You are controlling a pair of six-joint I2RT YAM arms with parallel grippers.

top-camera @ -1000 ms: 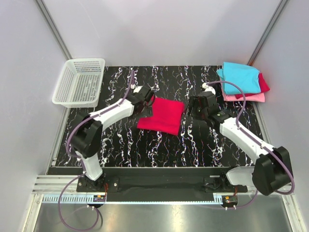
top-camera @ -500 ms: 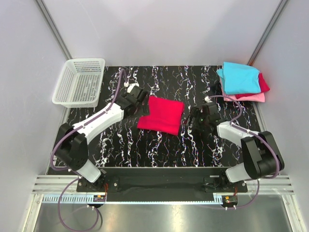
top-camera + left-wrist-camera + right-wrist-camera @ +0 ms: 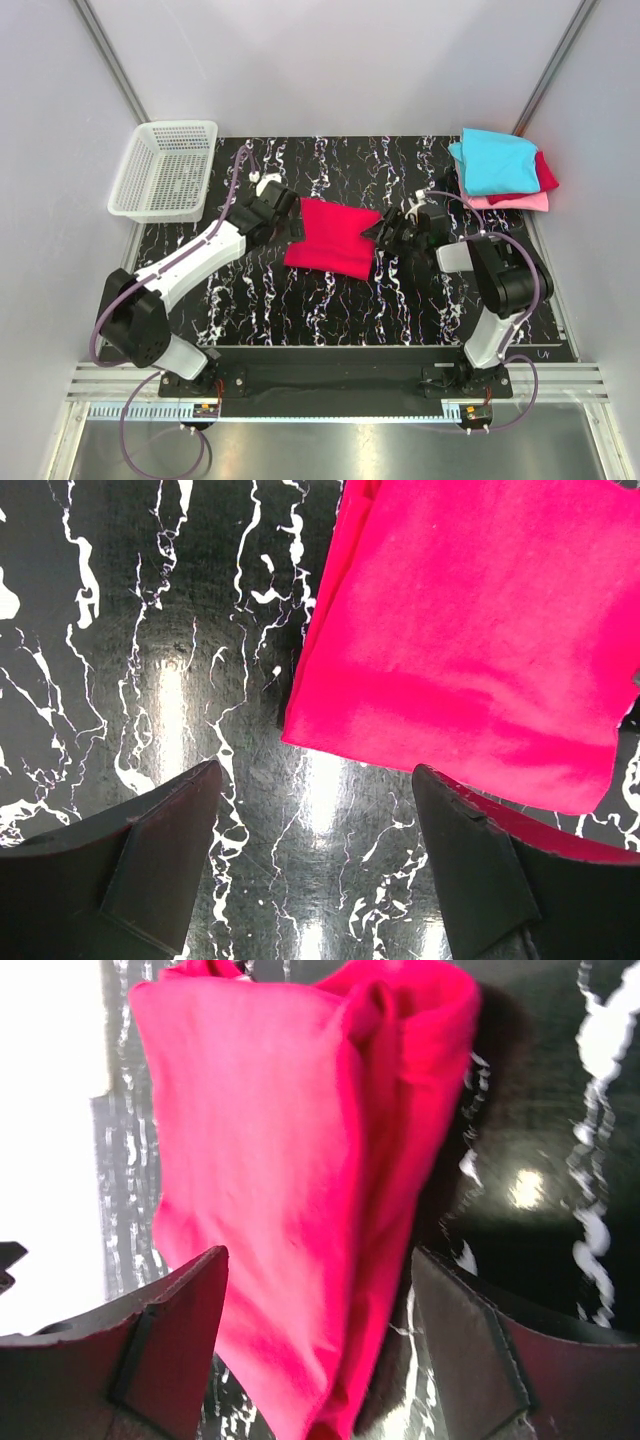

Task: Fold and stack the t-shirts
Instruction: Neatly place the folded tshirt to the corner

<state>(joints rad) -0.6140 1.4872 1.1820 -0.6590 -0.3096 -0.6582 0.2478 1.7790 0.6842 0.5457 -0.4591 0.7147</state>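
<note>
The folded crimson t-shirt lies flat in the middle of the black marbled bench. The left pincer is raised at its left edge, released, fingers spread wide and holding nothing. The right pincer is at the shirt's right edge, also released; the folded edge lies between its spread fingers, unclamped. In the far right corner a cyan t-shirt tops a dark red t-shirt and a pink t-shirt. A white mesh basket stands at far left.
</note>
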